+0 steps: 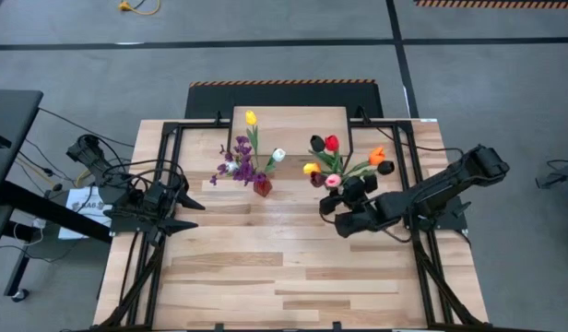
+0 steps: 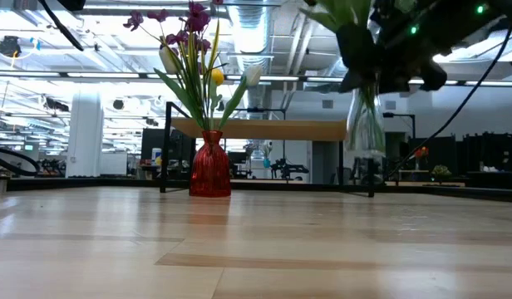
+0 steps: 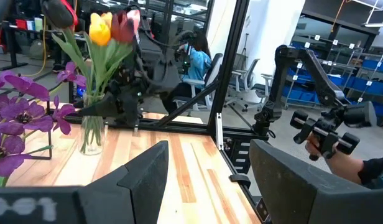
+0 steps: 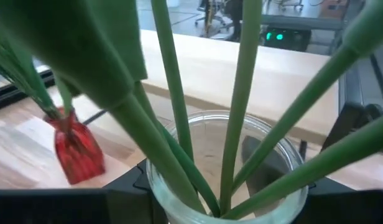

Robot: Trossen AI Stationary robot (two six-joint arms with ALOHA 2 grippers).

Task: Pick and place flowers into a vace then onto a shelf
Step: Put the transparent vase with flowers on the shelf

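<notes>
A clear glass vase (image 2: 366,124) holds several tulips (image 1: 332,157) in red, orange, yellow, pink and near-black. My right gripper (image 1: 337,198) is shut on it, right of the table's middle. A red vase (image 1: 262,185) with purple blossoms, a yellow tulip and a white tulip stands on its base at mid-table. The shelf (image 1: 290,129), a light-wood board on black legs, stands at the far middle. My left gripper (image 1: 194,214) waits open at the table's left, level, with nothing between its fingers (image 3: 151,174). My right gripper pinches the clear vase just below its rim (image 4: 179,205), one finger (image 4: 126,183) on each side of the glass. The fingers come about level from the table's right side. The vase hangs upright, its base (image 2: 366,154) lifted clear of the tabletop.
A black frame (image 1: 422,231) runs along the table's edges. A person's hand (image 3: 341,155) with a control handle shows beyond the table in the left wrist view. Bare planks (image 1: 284,277) stretch across the table's near half.
</notes>
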